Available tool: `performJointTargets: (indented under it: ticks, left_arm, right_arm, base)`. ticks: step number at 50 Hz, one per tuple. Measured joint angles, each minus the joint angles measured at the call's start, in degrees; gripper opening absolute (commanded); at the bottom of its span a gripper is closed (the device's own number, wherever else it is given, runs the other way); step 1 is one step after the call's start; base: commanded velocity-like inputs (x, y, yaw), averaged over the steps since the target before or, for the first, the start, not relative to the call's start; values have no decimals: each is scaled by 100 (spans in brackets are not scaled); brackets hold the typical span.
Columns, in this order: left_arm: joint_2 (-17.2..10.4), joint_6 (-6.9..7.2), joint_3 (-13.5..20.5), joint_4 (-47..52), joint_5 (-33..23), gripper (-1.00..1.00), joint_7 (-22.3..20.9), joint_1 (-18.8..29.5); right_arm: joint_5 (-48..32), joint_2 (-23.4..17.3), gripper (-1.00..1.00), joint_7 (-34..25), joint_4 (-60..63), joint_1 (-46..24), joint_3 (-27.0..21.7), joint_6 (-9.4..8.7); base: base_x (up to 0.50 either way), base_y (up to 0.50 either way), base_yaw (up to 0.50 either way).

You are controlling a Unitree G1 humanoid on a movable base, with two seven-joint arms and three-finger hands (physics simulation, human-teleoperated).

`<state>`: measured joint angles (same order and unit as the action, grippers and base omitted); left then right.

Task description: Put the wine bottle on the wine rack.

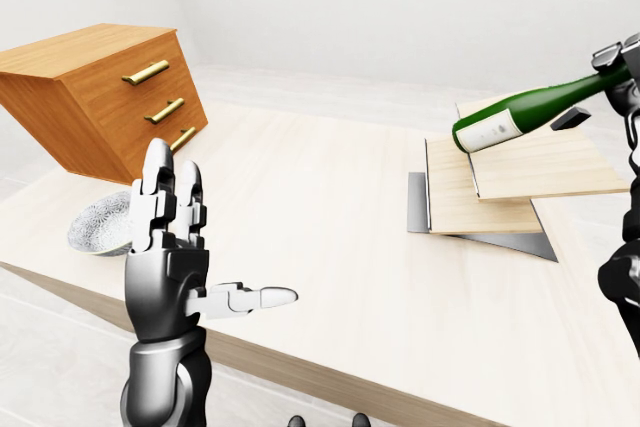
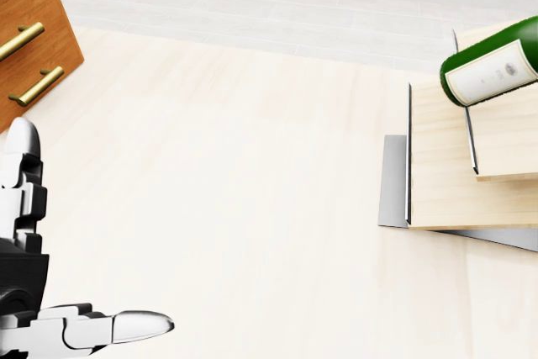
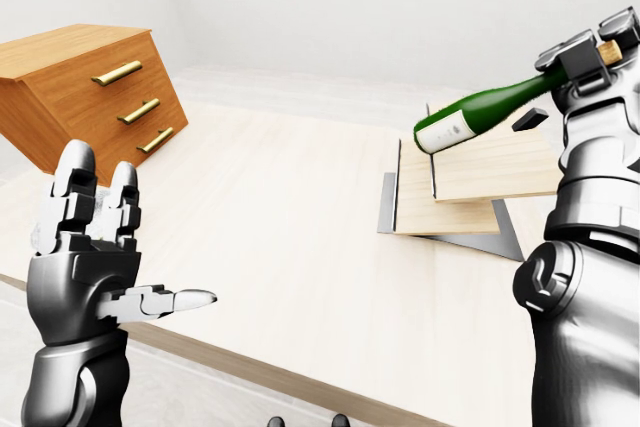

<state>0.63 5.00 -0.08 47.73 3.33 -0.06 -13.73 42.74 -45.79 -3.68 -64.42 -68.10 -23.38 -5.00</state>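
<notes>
Right hand (image 3: 590, 52) grips wine bottle (image 3: 480, 107) neck above wine rack (image 3: 470, 182).

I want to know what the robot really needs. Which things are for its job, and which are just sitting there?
For the job:
- wine bottle, held by its neck in the right hand
- wine rack, wooden boards on a metal base

Just sitting there:
- chest of drawers
- patterned bowl
- left hand, open and empty
</notes>
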Motion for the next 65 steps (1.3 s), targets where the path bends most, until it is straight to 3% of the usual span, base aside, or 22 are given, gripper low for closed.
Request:
performJointTargets:
  ticks: [41,65]
  left_arm:
    - [-19,0,-150,-93,-97,100,83,155]
    - [-36,0,-174,-36,-104,100,102,170]
  right_arm:
    - [362,-332,-100,-163,-119,679,-471,0]
    - [170,-350,-100,-322,-240,594,-535,0]
  base:
    - [0,0,0]
    - [0,0,0]
